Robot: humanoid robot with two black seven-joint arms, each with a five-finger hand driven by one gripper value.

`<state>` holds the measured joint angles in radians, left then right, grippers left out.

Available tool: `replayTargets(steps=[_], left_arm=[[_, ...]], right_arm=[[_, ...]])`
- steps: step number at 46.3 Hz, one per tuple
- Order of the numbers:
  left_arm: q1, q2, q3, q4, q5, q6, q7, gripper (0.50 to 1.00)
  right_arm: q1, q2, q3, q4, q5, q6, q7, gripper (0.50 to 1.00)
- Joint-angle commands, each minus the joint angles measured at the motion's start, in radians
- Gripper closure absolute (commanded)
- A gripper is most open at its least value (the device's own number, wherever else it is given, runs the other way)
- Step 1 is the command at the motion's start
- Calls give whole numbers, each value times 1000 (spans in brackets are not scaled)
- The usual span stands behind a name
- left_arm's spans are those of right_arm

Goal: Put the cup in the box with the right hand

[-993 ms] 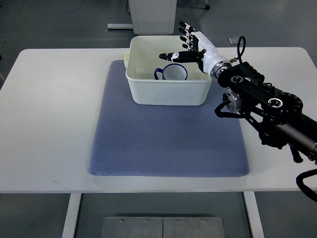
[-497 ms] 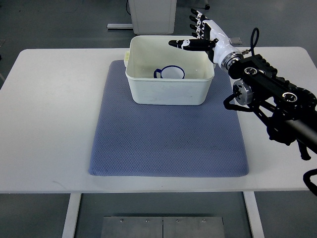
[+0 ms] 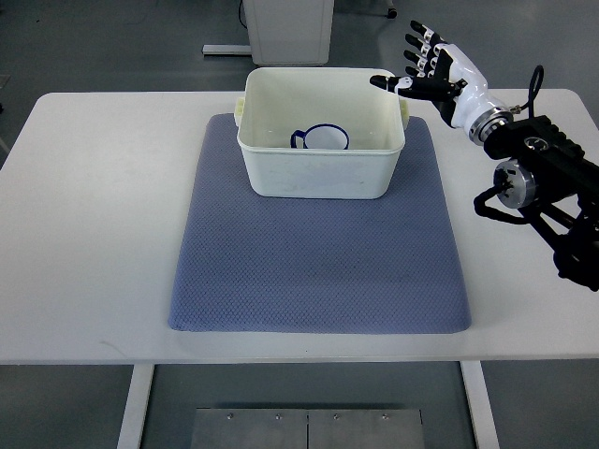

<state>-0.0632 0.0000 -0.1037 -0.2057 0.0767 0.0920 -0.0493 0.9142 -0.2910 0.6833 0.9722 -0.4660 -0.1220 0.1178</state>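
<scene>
The right hand (image 3: 438, 73) hung past the white box's (image 3: 318, 173) two o'clock corner, fingers (image 3: 419, 45) spread wide and holding nothing, thumb reaching toward nine o'clock over the rim. Its black forearm (image 3: 538, 178) ran off toward four o'clock, to the picture's right edge. The white enamel cup (image 3: 325, 139) with a blue rim stood upright inside the box, mouth facing up, against the near wall, its blue handle pointing to nine o'clock. The box sat at the twelve o'clock end of a blue-grey mat (image 3: 318, 253) on the white table (image 3: 103, 215). No lettering was legible on anything.
</scene>
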Motion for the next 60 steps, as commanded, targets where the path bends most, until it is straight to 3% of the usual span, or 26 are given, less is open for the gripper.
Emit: replayTargets(steps=[1,8,16,24,53,60], left_arm=[[0,0,1,0,0,0,0,500],[0,0,1,0,0,0,0,500],[0,0,1,0,0,0,0,500],[-1,0,-1,0,0,0,0,500],[0,0,1,0,0,0,0,500],[0,0,1,0,0,0,0,500]], right_arm=[[-32,-25,61,0,56,44,-1,500],[-66,-79,105,0,139,116,-1,500],[-86,-117,131,-3,188,124,8,500],[-173,-111,254,-7,195,124,80,500],[-295,-103,255,-75,342,188,69,500],[-307,-51,254,-128,357,197,63,500]])
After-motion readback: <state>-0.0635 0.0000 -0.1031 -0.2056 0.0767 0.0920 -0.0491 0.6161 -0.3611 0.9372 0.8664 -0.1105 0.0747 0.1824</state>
